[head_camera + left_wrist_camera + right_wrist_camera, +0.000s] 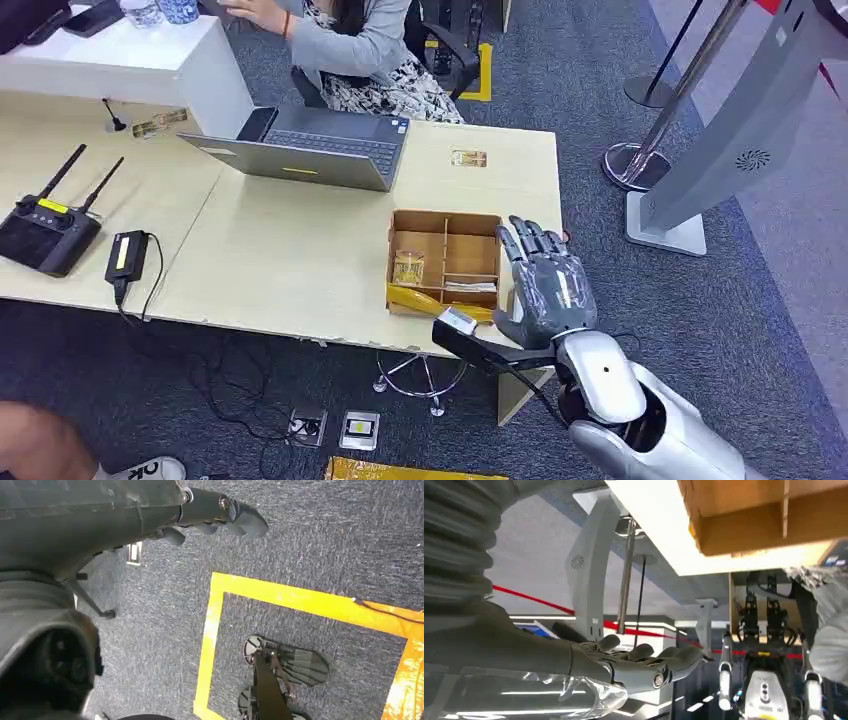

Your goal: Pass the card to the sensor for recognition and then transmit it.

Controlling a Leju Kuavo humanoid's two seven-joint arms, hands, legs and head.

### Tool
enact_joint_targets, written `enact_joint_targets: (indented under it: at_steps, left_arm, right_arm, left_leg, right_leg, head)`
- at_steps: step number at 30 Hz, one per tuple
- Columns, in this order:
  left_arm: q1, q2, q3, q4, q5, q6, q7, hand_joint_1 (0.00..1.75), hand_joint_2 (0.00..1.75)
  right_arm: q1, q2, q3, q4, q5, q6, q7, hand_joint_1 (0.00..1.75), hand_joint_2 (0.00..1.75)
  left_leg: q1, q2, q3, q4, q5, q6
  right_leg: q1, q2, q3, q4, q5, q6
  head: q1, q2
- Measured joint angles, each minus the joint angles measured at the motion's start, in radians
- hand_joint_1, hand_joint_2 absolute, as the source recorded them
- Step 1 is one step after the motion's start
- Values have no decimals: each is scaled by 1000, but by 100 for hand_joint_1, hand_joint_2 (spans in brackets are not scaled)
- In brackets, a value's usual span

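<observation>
My right hand (545, 285) is raised, fingers spread, empty, just off the desk's (290, 250) front right corner, beside the wooden divided box (445, 262). Small items lie in its compartments; I cannot tell which is the card. My left hand (220, 512) hangs over carpet, fingers loosely extended, holding nothing.

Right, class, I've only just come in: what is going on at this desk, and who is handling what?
The robot's right hand is raised open beside the wooden divided box at the desk edge, holding nothing. Its left hand hangs over the carpet, holding nothing I can see. A person sits behind the open laptop. No card has been picked up yet.
</observation>
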Motion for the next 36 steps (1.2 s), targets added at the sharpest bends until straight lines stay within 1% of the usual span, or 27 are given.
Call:
enact_joint_targets:
  at_steps: [3,7,11,16,25,31,36]
  left_arm:
    - [0,-1,0,0,0,1,0,0,0]
    - [0,-3,12,0,47,-8,0,0,0]
    - [0,-6,33,0,69,-8,0,0,0]
    - [0,-9,42,0,69,-6,0,0,0]
    - [0,-12,57,0,69,-8,1,0,0]
    - [-1,-13,57,0,68,-9,6,0,0]
    - [-2,-14,57,-1,64,-9,15,0,0]
  right_arm:
    - [6,18,13,35,3,-13,-10,0,175]
    - [14,44,22,90,4,-24,-14,0,175]
    - [24,69,22,136,-5,-34,3,0,175]
    - [39,83,17,160,-15,-58,23,0,175]
    - [63,115,-5,183,-31,-84,27,0,175]
    - [80,152,-15,200,-24,-101,18,0,175]
    - [81,201,-14,251,-21,-127,-24,0,175]
  left_leg:
    - [0,0,0,0,0,0]
    - [0,0,0,0,0,0]
    - [0,0,0,0,0,0]
    - [0,0,0,0,0,0]
    - [0,0,0,0,0,0]
    - [0,0,0,0,0,0]
    - [0,0,0,0,0,0]
  right_leg:
    - [0,0,0,0,0,0]
    - [0,0,0,0,0,0]
    - [0,0,0,0,0,0]
    - [0,0,0,0,0,0]
    - [0,0,0,0,0,0]
    - [0,1,0,0,0,0]
    - [0,1,0,0,0,0]
  head:
    - [0,0]
    - [0,0]
    - [0,0]
    - [0,0]
    - [0,0]
    - [0,0]
    - [0,0]
